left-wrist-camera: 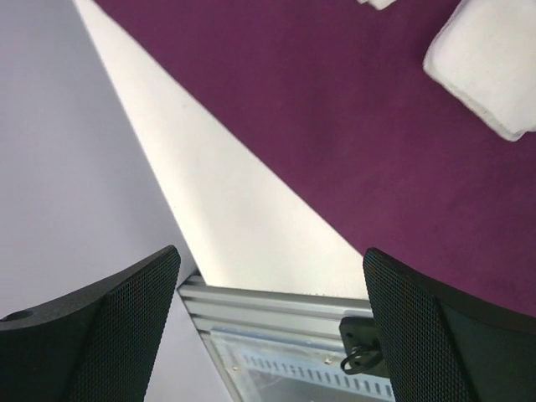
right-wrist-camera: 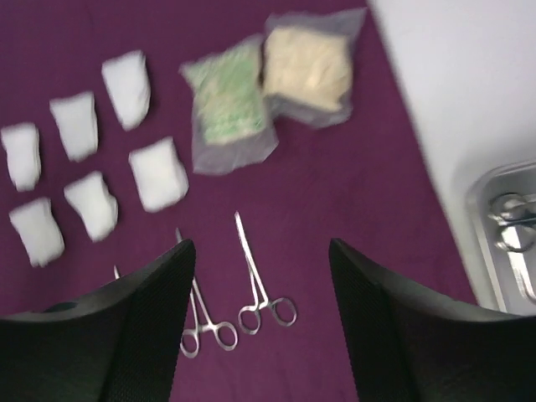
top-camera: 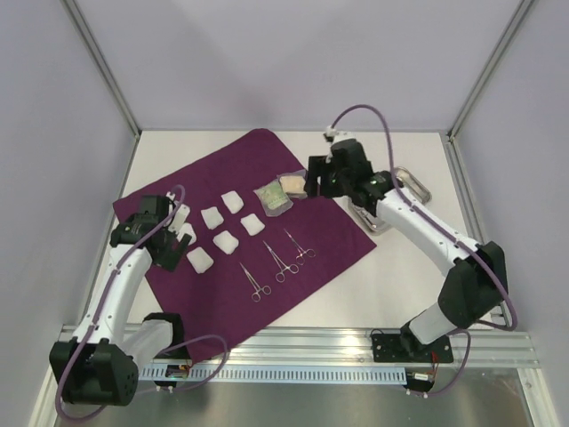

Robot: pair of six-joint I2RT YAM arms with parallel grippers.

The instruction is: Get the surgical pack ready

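- The purple cloth [top-camera: 329, 240] lies spread flat on the white table [top-camera: 409, 285], turned like a diamond with corners at 12, 3, 6 and 9 o'clock in the top view.
- White gauze squares [top-camera: 227, 241] sit apart from one another in loose rows on the cloth's 9-to-10 o'clock part; the right wrist view shows six of them [right-wrist-camera: 157, 173].
- Three metal forceps [top-camera: 278, 261] lie side by side toward 4 o'clock of the cloth's middle, ring handles at the near end.
- Two clear packets touch each other at about 1 o'clock on the cloth: the green-filled packet [top-camera: 272, 197] and, at its 1 o'clock, the beige-filled packet [top-camera: 292, 185].
- The steel tray [top-camera: 416, 185] stands on the bare table at 3 o'clock, just off the cloth and partly hidden under the right arm; the right wrist view shows ring-handled metal pieces in it [right-wrist-camera: 509, 226].
- The right gripper [top-camera: 322, 178] hangs over the cloth's 1 o'clock edge, just beside the packets; its jaws stand well apart with nothing between them [right-wrist-camera: 261, 251].
- The left gripper [top-camera: 173, 233] is at the cloth's 9 o'clock side; its jaws are spread wide and hold nothing [left-wrist-camera: 270, 268].
- Below it, the left wrist view shows the cloth's edge [left-wrist-camera: 335, 126], the table [left-wrist-camera: 218, 201] and an aluminium rail [left-wrist-camera: 276, 310].
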